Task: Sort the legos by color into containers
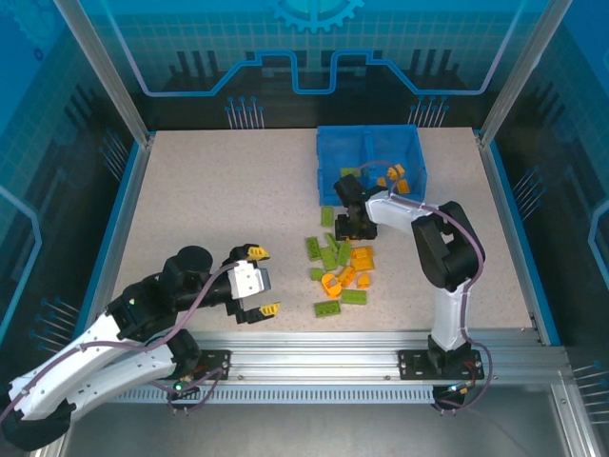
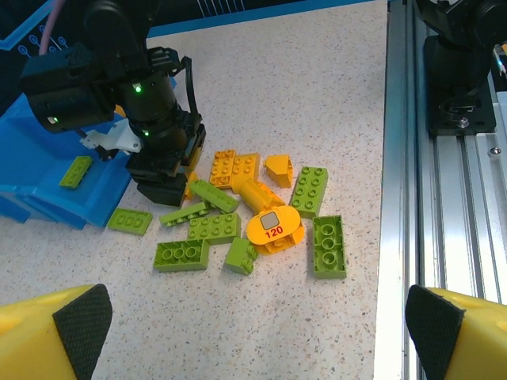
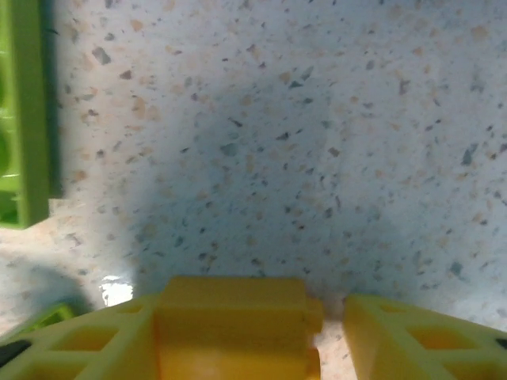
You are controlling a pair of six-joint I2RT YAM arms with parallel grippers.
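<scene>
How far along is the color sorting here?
Done: one green brick lies in the left compartment of the bin, a few orange bricks in the right. In hand: the right gripper is down at the pile, an orange piece between its fingers; grip unclear. Remaining: about a dozen loose bricks on the table.

Top external: high behind the arm bases, looking down over the whole table [image 1: 209, 219]. Left wrist: low, oblique, sharing the legos [image 2: 273, 226] with it. Right wrist: close against the table surface.
</scene>
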